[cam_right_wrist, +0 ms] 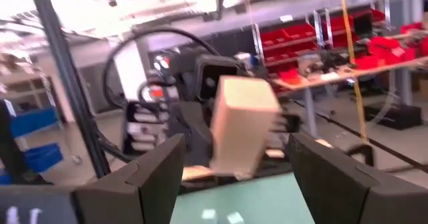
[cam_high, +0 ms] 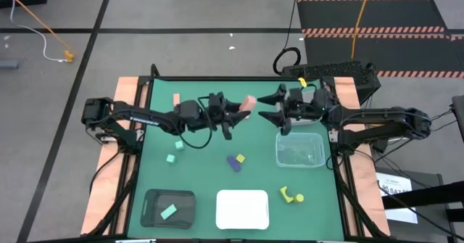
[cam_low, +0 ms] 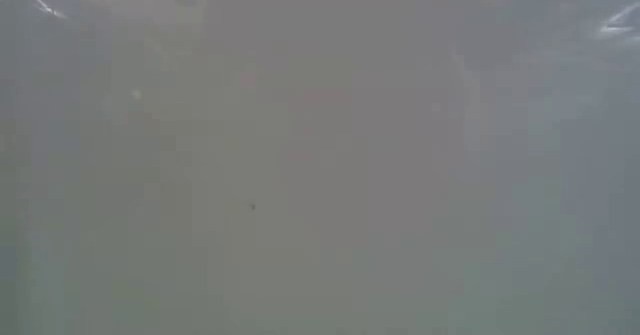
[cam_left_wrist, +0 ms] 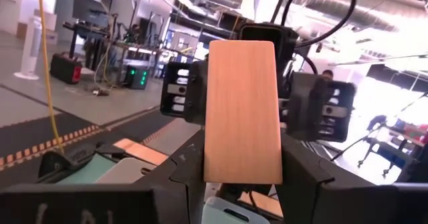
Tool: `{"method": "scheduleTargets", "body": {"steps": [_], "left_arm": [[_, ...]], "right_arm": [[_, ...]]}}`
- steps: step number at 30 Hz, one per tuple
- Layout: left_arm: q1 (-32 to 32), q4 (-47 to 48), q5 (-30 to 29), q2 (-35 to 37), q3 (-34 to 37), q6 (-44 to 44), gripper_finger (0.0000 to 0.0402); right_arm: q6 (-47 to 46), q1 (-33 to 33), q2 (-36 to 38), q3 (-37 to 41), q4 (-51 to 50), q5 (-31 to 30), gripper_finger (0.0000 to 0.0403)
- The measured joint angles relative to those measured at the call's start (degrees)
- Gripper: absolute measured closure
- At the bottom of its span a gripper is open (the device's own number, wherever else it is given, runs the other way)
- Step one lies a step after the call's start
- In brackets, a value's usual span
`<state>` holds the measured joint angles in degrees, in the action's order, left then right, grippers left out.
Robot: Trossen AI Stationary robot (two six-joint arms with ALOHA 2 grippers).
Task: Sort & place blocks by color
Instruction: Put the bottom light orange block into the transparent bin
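Holding 1 salmon block mid-air near table's far edge: left gripper. Right gripper spread wide facing it. 4 trays; black tray has 1 green block.

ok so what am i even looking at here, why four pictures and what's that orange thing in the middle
It's a two-armed robot at a green table, seen by four cameras: one overhead, one at table height (showing only grey blur), and one on each wrist. The left gripper holds a salmon-orange block in the air, and the right gripper, open, faces it closely. Both wrist cameras see that block up close. On the table lie small coloured blocks, a clear tray, a white tray, another pale tray, and a black tray holding one mint green block.
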<state>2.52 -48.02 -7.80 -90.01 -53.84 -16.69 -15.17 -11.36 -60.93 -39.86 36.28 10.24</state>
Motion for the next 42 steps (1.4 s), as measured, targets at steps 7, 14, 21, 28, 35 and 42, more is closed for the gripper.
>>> {"method": "scheduleTargets", "body": {"steps": [7, 14, 21, 28, 35, 42], "left_arm": [[-0.7, -0.1, -0.4, 0.0, 0.0, 1.4, 0.027], [-1.5, 0.3, -0.4, 0.0, 0.0, 2.0, 0.027], [-1.5, 0.6, -0.4, 0.0, 0.0, 2.4, 0.027], [-1.5, 0.9, -1.0, 0.1, 0.0, 0.6, 0.027], [-1.5, 1.7, 0.0, 0.1, 0.0, -2.3, 0.0225], [-1.6, 2.9, 0.5, -0.1, 0.0, -5.1, 0.0107]], "right_arm": [[-1.2, 2.1, -7.4, 0.0, 9.9, -3.0, 0.0145], [-8.8, 2.5, -13.6, 0.0, 22.9, -3.0, 0.0148], [-15.7, 2.5, -16.2, 0.0, 23.7, -3.1, 0.0206], [-17.6, 2.5, -16.4, 0.0, 24.0, -3.0, 0.0262], [-18.7, 2.5, -15.2, 0.0, 22.4, -3.1, 0.0266], [-15.4, 1.6, -10.2, 0.0, 10.9, -2.9, 0.0288]]}}
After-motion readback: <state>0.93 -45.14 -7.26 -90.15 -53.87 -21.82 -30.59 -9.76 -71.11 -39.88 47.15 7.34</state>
